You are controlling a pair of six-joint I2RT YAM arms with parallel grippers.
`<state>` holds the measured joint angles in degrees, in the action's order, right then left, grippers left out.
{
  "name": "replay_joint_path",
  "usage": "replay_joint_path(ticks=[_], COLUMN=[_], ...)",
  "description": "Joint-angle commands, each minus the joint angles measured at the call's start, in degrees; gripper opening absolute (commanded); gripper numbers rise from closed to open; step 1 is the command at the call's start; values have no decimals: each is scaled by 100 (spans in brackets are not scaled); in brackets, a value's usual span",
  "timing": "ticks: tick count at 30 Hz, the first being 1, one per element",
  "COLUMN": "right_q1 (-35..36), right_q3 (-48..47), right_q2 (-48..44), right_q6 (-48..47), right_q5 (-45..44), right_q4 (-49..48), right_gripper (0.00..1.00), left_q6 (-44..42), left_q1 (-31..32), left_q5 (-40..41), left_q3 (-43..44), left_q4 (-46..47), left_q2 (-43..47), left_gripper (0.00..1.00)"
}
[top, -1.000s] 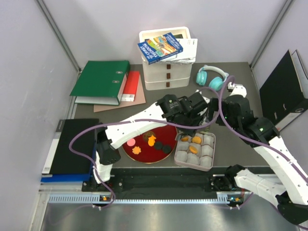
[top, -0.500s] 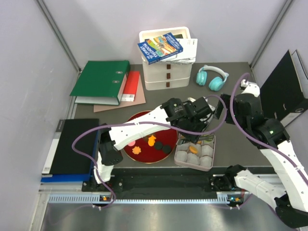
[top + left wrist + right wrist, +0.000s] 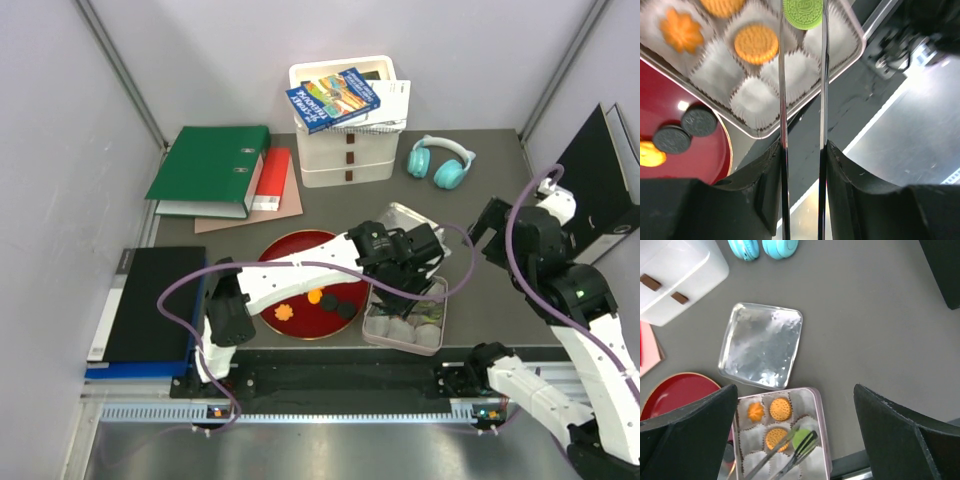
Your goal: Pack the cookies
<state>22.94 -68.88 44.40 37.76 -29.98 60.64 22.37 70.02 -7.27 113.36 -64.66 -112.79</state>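
Observation:
My left gripper is shut on metal tongs. The tong tips pinch a green cookie over a right-column paper cup of the tin. Whether it touches the cup is unclear. In the tin lie two round orange cookies and an orange flower cookie. On the red plate lie two dark cookies and orange ones. My right gripper is open and empty, high over the table, to the right of and behind the tin.
The tin's silver lid lies just behind the tin. Teal headphones, white drawers, folders at the back. Black binders stand left and right.
My left gripper has moved forward over the tin's right side with the tongs. My right arm has pulled back to the right and risen away from the tin.

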Motion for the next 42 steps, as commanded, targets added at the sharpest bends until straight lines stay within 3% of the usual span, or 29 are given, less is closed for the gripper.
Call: replay_joint_path(ticks=[1, 18, 36, 42], right_q1=[-61, -61, -61, -62], right_q3=[103, 112, 33, -46], right_q2=[-256, -230, -72, -37], right_q6=[206, 109, 4, 3], right_q5=[-166, 45, 176, 194], right_q4=[-272, -378, -457, -465], right_gripper=[99, 99, 99, 99], left_q6=[-66, -40, -145, -23], left_q1=[29, 38, 38, 38], left_q5=[-117, 103, 357, 674], left_q3=[-463, -587, -464, -437], left_q4=[278, 578, 700, 683], left_q2=[328, 495, 565, 741], left_gripper=[36, 38, 57, 58])
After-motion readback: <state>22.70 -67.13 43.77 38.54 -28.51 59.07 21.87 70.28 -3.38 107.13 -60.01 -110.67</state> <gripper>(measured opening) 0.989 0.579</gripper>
